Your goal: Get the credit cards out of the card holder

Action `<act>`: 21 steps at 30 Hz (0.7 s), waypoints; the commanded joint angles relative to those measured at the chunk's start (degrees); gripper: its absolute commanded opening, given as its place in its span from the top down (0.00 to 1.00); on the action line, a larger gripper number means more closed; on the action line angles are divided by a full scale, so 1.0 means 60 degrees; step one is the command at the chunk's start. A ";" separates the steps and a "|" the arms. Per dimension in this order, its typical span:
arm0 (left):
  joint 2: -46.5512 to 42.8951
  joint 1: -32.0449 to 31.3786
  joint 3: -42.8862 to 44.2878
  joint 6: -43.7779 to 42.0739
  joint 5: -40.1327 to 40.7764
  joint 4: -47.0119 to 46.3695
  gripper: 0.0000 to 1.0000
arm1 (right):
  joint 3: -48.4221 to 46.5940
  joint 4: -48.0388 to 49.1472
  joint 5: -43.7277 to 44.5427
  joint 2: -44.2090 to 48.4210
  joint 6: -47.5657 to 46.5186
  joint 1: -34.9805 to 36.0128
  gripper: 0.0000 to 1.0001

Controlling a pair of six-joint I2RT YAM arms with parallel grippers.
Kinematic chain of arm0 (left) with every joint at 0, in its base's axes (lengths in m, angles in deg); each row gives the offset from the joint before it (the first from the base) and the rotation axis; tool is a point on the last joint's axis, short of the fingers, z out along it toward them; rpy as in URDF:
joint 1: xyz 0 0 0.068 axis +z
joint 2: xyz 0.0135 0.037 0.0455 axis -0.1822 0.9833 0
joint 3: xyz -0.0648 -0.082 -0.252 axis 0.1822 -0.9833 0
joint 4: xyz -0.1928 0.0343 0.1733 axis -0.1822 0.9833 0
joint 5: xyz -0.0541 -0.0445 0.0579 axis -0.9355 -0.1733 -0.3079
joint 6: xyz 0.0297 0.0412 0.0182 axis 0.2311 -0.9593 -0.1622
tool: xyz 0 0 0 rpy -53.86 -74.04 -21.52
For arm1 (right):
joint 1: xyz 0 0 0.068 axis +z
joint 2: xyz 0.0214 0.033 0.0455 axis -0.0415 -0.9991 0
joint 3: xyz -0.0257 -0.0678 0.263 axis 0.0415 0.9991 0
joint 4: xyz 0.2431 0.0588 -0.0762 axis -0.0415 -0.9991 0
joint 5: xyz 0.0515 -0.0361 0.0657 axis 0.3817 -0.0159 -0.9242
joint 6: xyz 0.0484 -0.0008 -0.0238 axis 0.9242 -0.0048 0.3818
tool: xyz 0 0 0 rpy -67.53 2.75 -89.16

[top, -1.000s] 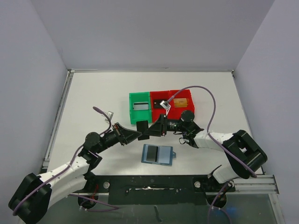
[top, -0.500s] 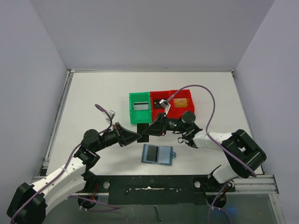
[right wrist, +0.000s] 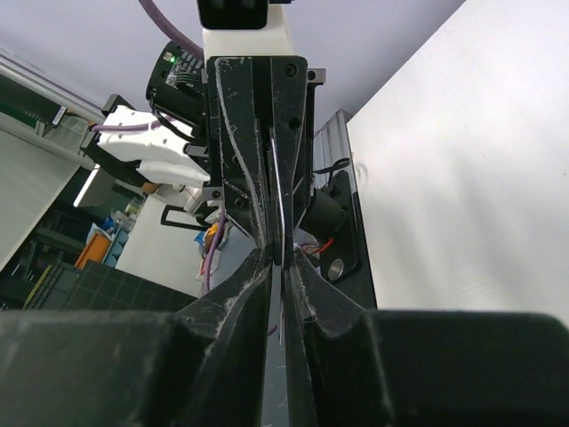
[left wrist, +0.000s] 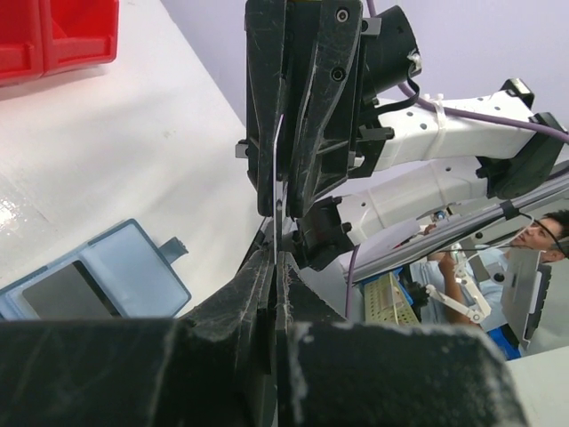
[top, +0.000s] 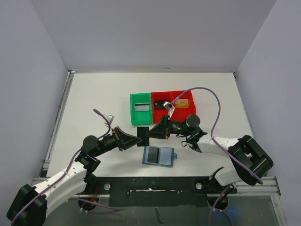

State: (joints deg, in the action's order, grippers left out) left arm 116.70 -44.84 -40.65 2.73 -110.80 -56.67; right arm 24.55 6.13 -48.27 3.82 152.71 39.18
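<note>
A dark credit card (top: 143, 136) hangs edge-on above the table between the two grippers. My left gripper (top: 138, 140) is shut on its near-left end, and the card's thin edge (left wrist: 277, 191) rises from the fingertips in the left wrist view. My right gripper (top: 150, 133) faces it from the right, its jaws closed onto the same card's edge (right wrist: 283, 233). The light-blue card holder (top: 164, 157) lies open and flat on the table just below them. Another dark grey card (top: 151, 155) lies on the holder's left panel, also visible in the left wrist view (left wrist: 64, 294).
A green bin (top: 140, 116) and two red bins (top: 161, 112) (top: 183, 110) stand in a row behind the grippers, each with something inside. The red bins (left wrist: 53, 36) also show in the left wrist view. The black base rail (top: 155, 186) runs along the near edge.
The right gripper's jaws have narrowed from clearly apart to closed on the card that the left gripper holds. Both arms have shifted slightly while still meeting above the holder.
</note>
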 commanded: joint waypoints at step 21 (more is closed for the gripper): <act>0.0495 -0.0341 -0.0177 0.0607 0.0395 -0.2319 1.00 | -0.0332 0.0565 0.0260 0.0356 0.0269 0.0313 0.80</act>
State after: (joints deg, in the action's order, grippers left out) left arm 118.87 -46.29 -42.47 6.36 -108.24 -64.97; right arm 23.87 6.15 -48.09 4.43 154.17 40.73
